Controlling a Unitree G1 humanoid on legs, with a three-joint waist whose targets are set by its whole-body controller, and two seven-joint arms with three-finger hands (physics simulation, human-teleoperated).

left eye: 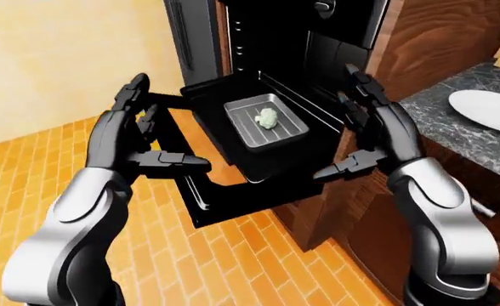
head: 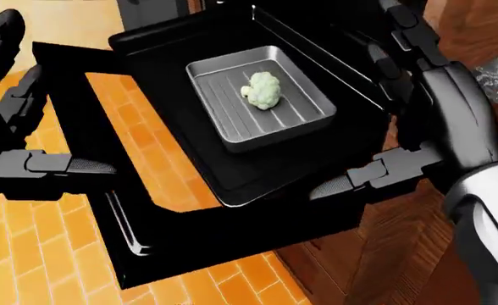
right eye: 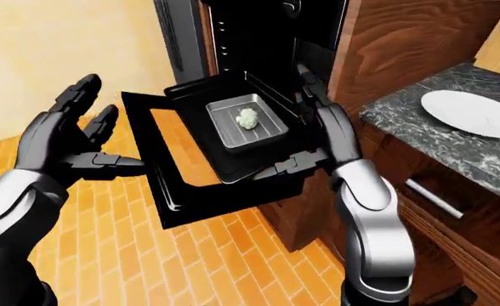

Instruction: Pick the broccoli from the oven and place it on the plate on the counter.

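The pale green broccoli lies in a grey metal baking pan on a black rack pulled out of the open oven. The white plate sits on the dark marble counter at the right. My left hand is open, fingers spread, left of the rack above the lowered oven door. My right hand is open at the rack's right side, thumb pointing left. Neither hand touches the broccoli.
The oven door hangs open and low between my arms. A wooden cabinet stands right of the oven, with a drawer handle below the counter. The floor is orange brick; a yellow wall is at the left.
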